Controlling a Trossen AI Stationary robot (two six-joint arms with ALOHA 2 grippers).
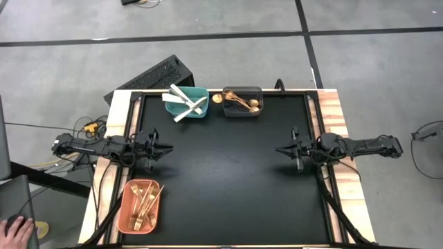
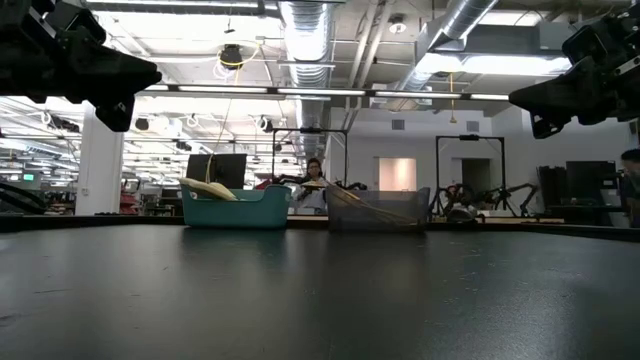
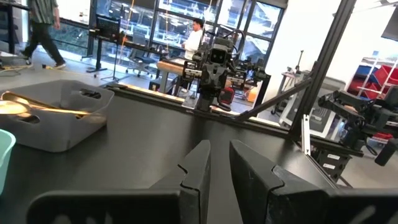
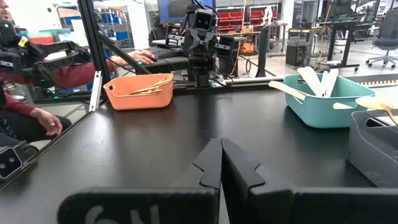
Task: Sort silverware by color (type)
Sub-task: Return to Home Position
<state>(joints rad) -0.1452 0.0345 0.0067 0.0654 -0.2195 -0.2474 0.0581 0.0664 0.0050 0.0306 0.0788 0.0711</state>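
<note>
Sorting looks finished; both arms rest over the bare worktop (image 1: pixel 228 180).
White knives (image 1: pixel 184 102) fill the teal bin (image 1: pixel 201 114), gold spoons (image 1: pixel 239 102) the grey bin (image 1: pixel 242 113), gold forks (image 1: pixel 142 203) the salmon bin (image 1: pixel 124 214); left end effector (image 1: pixel 154 148) slightly apart, right end effector (image 1: pixel 287 149) together, both empty; no further move appears needed.

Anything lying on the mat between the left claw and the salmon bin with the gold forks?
Nothing visible. Bare black mat separates the left claw from the salmon bin; the gold forks lie inside it.
</note>
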